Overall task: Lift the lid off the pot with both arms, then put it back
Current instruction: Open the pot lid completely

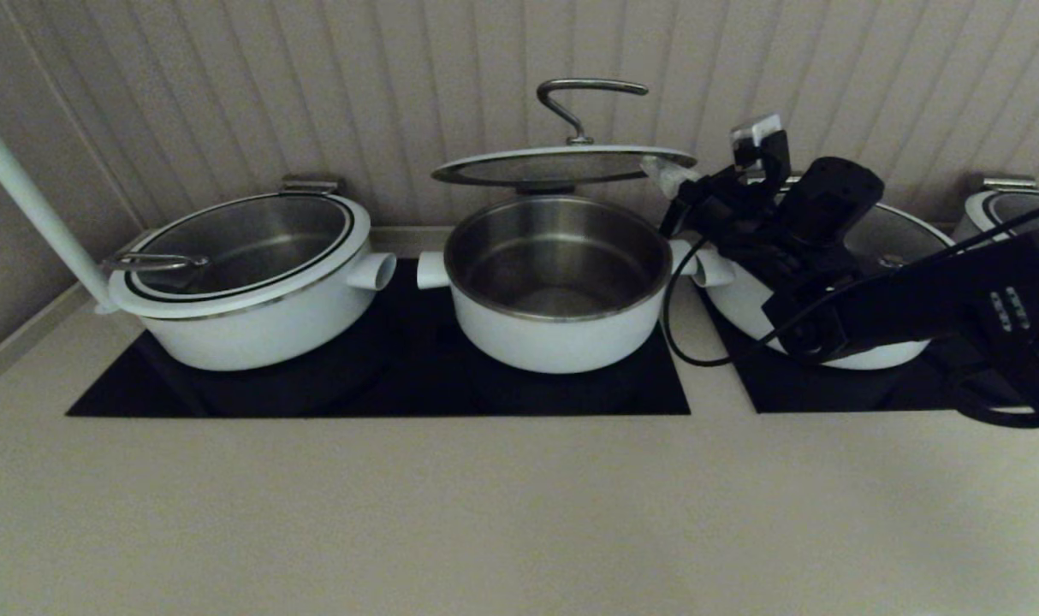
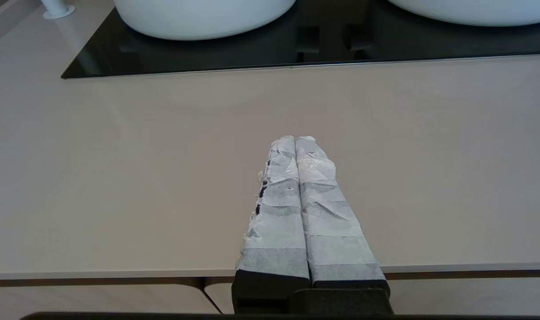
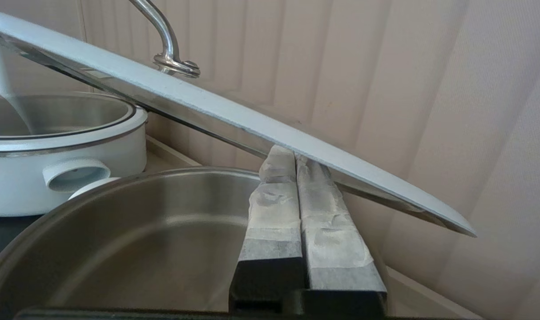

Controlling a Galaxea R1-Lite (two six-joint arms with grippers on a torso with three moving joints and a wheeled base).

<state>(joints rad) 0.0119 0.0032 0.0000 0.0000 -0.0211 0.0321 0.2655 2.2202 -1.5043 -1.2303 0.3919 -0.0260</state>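
Holding lid (image 1: 562,165) clear above pot (image 1: 558,287), right claw (image 3: 295,153) pinched on its right rim; left claw (image 2: 295,140) closed, empty, over near bench (image 2: 163,169); replacing remains.

The round glass lid (image 1: 562,165) with a white rim looked smooth and glossy, and its curved steel bar handle (image 1: 581,101) was polished metal. The round white pot (image 1: 559,282) had a matt white outside and a brushed steel lining with a soft shine. The black cooktop (image 2: 261,53) was glossy like glass. At 3 o'clock of the lid, the right gripper (image 3: 296,156) had fingers wrapped in wrinkled, rough white tape. The left gripper (image 2: 295,140) had the same tape. The beige countertop (image 2: 118,178) looked smooth and matt.
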